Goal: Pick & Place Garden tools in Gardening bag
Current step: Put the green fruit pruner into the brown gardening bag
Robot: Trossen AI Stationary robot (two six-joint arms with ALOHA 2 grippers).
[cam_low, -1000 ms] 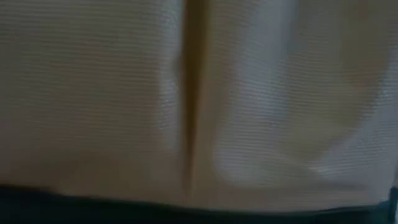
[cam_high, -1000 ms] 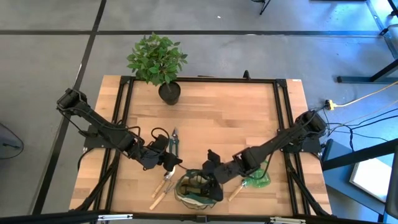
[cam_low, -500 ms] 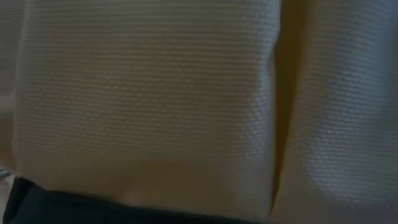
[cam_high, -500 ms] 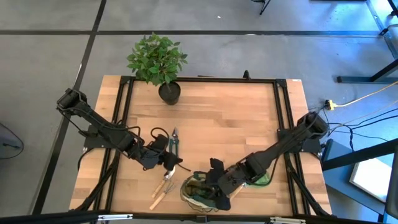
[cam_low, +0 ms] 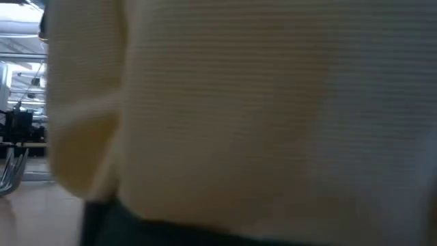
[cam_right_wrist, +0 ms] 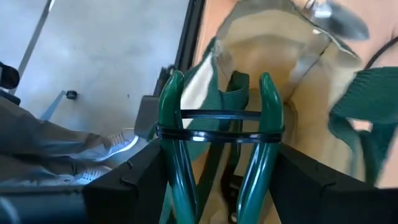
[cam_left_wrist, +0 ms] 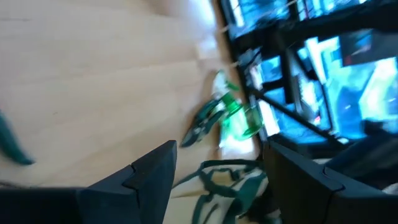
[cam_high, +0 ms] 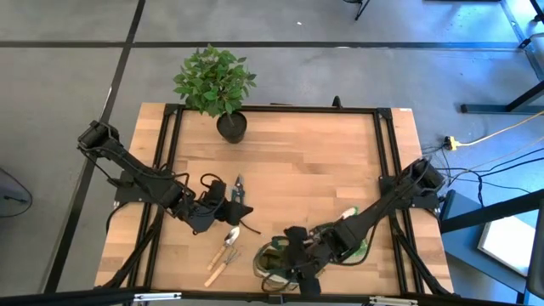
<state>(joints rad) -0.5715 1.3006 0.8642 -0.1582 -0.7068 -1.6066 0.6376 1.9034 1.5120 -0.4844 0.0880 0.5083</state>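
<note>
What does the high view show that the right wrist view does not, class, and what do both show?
Only the high view: the potted plant, the left end effector beside the snips, and the wooden handles of two tools.
Only the right wrist view: the green tool handles gripped by the right end effector.
Both: the gardening bag at the near table edge.

1 gardening bag (cam_high: 270, 260), 1 spray bottle (cam_high: 354, 245), 2 wooden-handled tools (cam_high: 223, 257) (side by side), 1 potted plant (cam_high: 216, 83)
</note>
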